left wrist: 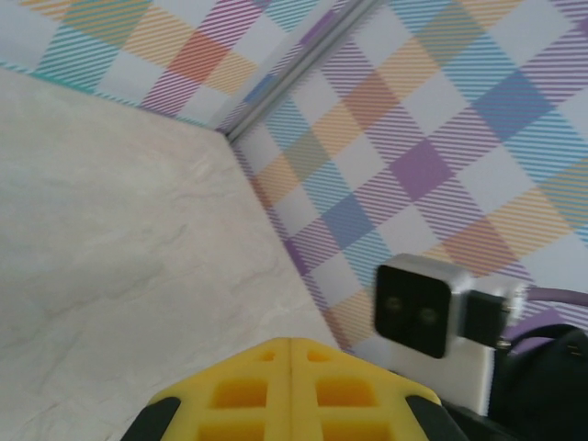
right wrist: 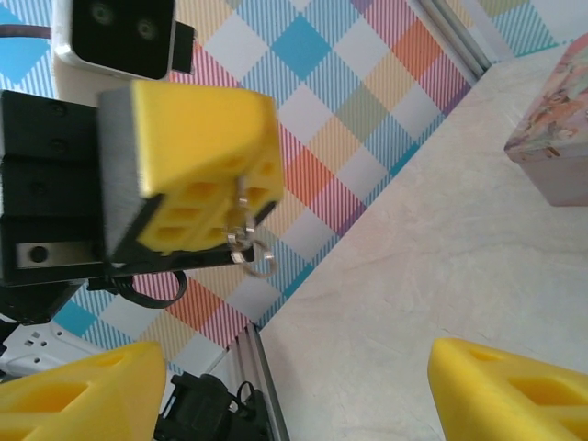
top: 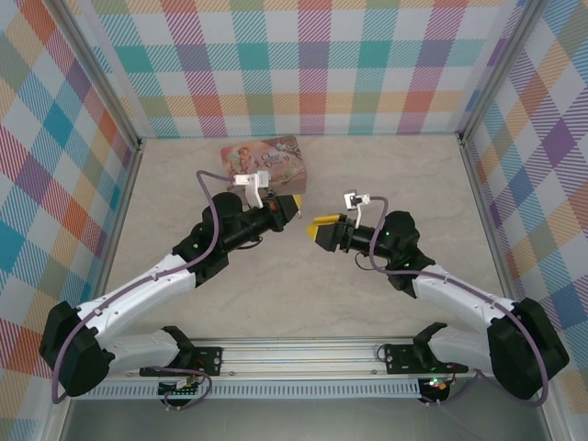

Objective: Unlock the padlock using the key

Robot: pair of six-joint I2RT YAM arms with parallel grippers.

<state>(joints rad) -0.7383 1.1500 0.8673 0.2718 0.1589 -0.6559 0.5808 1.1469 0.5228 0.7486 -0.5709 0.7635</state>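
Tiny thin silvery metal key (right wrist: 243, 220) with small ring, pinched at the tips of the closed yellow-fingered left gripper (right wrist: 241, 184), above beige marbled table (right wrist: 441, 239). Nearby, facing it, right gripper (top: 319, 231) spread wide, empty. Beyond, pink illustrated tin box (right wrist: 556, 138).

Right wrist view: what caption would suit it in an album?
Left gripper pinches what looks like a tiny ringed key, facing the open right gripper, pink tin at frame edge.
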